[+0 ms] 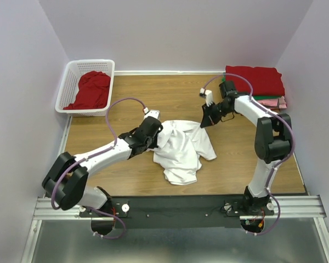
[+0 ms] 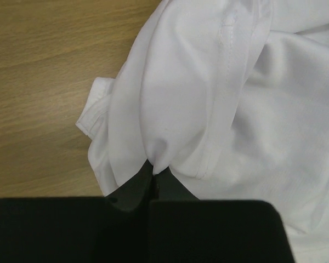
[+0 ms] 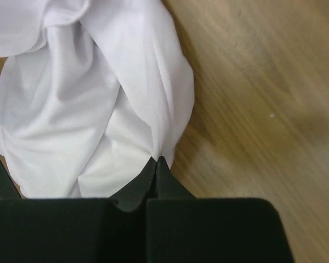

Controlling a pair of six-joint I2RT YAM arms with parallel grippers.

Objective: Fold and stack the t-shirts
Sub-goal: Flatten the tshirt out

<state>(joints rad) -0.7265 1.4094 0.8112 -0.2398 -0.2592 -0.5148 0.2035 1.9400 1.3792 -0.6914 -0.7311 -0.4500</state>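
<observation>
Wooden worktop (image 1: 175, 93) enclosed by pale lilac walls (image 1: 170, 27). White t-shirt (image 1: 181, 153) lies crumpled at centre, long axis roughly far-to-near; neck direction cannot be told. Basket (image 1: 66, 87), far left, holds a red t-shirt (image 1: 92, 90); folded stack (image 1: 255, 80), far right. Left gripper (image 2: 155, 172) pinches its left edge, right gripper (image 3: 156, 161) its far right edge.
</observation>
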